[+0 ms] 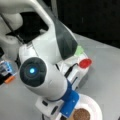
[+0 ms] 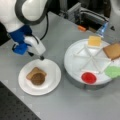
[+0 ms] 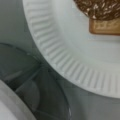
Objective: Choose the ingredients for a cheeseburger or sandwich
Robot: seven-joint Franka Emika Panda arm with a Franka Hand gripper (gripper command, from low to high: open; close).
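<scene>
Grey worktop (image 2: 75, 105) carries a white paper plate (image 2: 53, 75) and, toward a front view's right of it, a round divided tray (image 2: 75, 53). On the plate lies a toast square (image 2: 32, 72) with the patty (image 2: 38, 78) on top. The hand (image 2: 41, 57) hangs well above the plate's far rim, holding nothing; it stands fully open. The cheese (image 2: 94, 40), second toast (image 2: 113, 50), lettuce (image 2: 113, 71) and tomato (image 2: 89, 77) sit in tray compartments.

The hand is well above the rim, but a careless low sweep could shove the plate and slide the patty off. The plated toast sits diamond-wise; being square, it has no clear long axis.
</scene>
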